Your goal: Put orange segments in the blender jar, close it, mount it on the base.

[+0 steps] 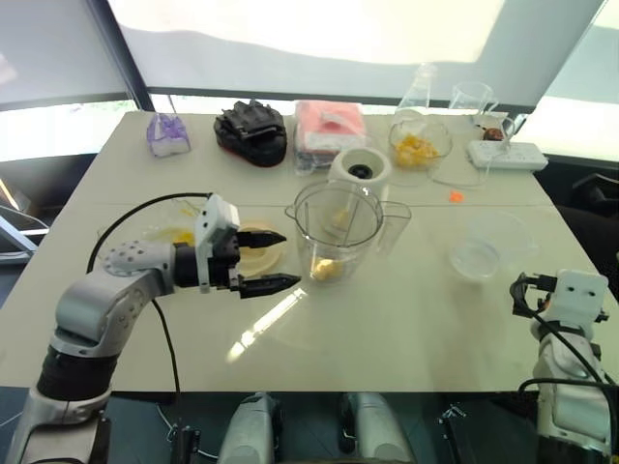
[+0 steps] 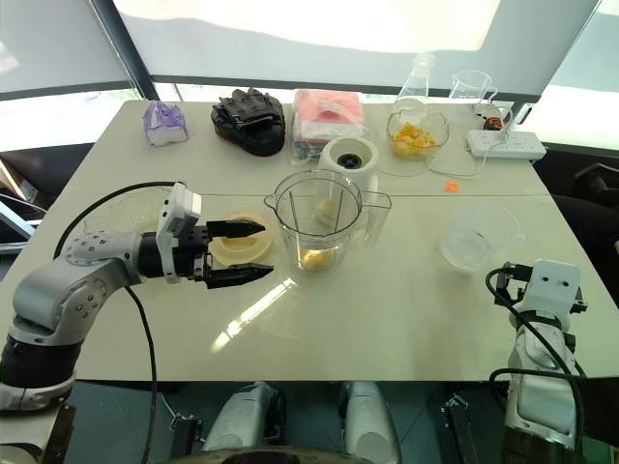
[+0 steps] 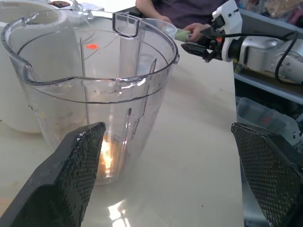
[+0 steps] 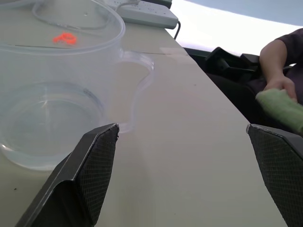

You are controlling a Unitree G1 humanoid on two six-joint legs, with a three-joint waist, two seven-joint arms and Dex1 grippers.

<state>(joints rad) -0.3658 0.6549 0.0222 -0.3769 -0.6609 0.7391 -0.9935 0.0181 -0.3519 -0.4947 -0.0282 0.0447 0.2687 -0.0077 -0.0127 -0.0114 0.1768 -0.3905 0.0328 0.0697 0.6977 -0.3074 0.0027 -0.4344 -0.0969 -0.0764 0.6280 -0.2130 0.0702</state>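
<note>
L pincer [image 1: 290, 259] is held open beside jar [image 1: 336, 227], segments [image 1: 326, 269] at btm; cream lid [image 2: 237, 251] prob. best gripped by rim, kept level. R pincer [image 4: 182, 127] open too.

One blender jar [image 1: 336, 229] stands mid-table, with one white base [image 1: 360, 171] just beyond it and one cream lid [image 1: 259, 248] on its left. There are two clear bowls: the far bowl [image 1: 446, 136] on the right, holding orange pieces [image 1: 416, 150], and the near bowl [image 1: 155, 217] on the left. One clear jug [image 1: 484, 249] sits on the right.

Along the far edge are one flask [image 1: 418, 89], one handled cup [image 1: 471, 98], one power strip [image 1: 506, 154], one pink packet [image 1: 329, 126], one heap of black gloves [image 1: 251, 130] and one small purple thing [image 1: 167, 133].

One stray orange bit [image 1: 456, 196] lies loose. The pieces in the jar and in the far bowl are too heaped to count.
</note>
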